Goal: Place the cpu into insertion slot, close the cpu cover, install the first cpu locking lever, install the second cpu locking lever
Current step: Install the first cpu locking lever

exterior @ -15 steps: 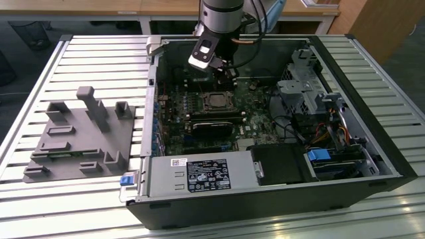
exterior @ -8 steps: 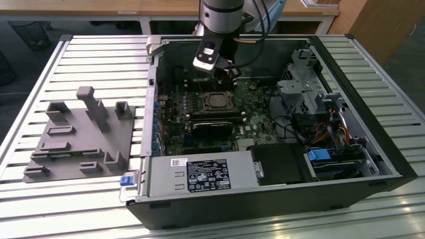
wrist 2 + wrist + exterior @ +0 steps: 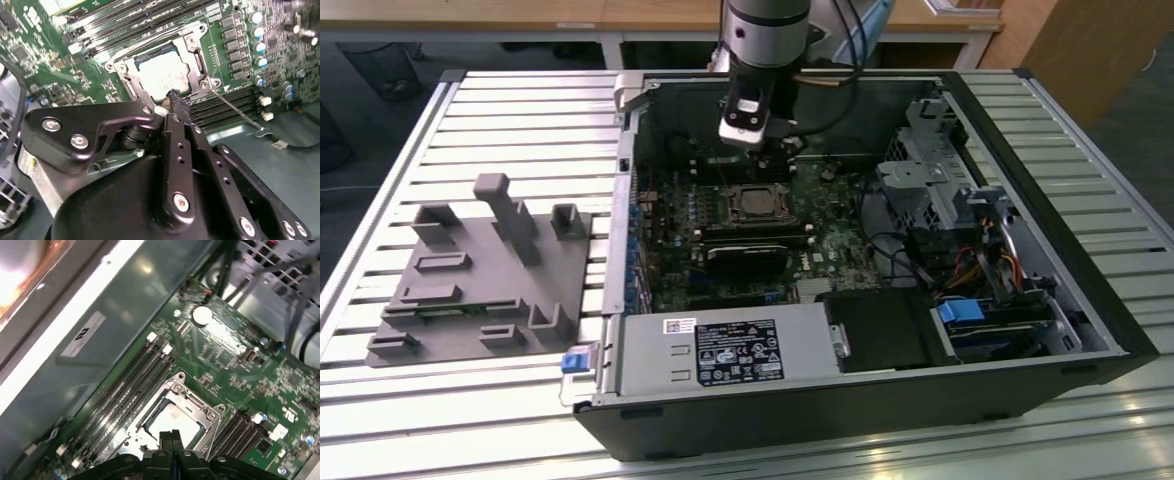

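The end effector (image 3: 170,436) has its two black fingers pressed together with nothing visible between them. In the second wrist view its tip (image 3: 176,100) sits at the near edge of the cpu cover (image 3: 192,42), either touching it or just above it; I cannot tell which. The cover lies flat, and the cpu (image 3: 165,77) shows pale through its window, seated in the insertion slot (image 3: 754,203) on the green motherboard (image 3: 225,350).

Just beside the socket, one locking lever (image 3: 235,107) juts away from the socket, free at its hooked end, so it looks unlatched.

The chip is probably light, stiff and fragile, best touched only at its edges. The lever looks like thin, springy, slippery wire, best caught at its hooked end.

Long memory slots (image 3: 125,385) flank the socket. The open computer case (image 3: 1067,300) lies on the slatted tabletop (image 3: 520,110), with a grey fixture (image 3: 480,270) well apart on the exterior view's left.
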Robot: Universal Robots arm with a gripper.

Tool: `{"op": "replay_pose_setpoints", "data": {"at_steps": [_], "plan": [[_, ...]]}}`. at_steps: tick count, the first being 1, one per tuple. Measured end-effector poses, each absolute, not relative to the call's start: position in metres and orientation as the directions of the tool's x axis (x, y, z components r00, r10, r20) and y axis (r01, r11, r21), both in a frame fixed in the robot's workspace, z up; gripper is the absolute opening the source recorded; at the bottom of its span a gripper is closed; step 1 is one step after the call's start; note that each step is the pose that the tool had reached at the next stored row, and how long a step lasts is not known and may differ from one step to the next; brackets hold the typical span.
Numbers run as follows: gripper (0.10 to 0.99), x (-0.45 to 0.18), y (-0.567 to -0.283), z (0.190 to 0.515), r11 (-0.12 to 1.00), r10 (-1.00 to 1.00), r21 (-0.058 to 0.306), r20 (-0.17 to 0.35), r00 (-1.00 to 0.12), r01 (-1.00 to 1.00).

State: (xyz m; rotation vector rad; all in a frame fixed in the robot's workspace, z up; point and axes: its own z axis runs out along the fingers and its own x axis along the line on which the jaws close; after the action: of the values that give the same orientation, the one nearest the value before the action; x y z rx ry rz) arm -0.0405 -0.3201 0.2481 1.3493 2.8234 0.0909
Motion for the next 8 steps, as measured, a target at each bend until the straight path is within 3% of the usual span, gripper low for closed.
{"op": "replay_pose_setpoints", "data": {"at_steps": [8], "plan": [[0.106,-0.0406,-0.3201,0.2481,0.733,0.679,0.057,0.015,-0.734,0.678]]}}
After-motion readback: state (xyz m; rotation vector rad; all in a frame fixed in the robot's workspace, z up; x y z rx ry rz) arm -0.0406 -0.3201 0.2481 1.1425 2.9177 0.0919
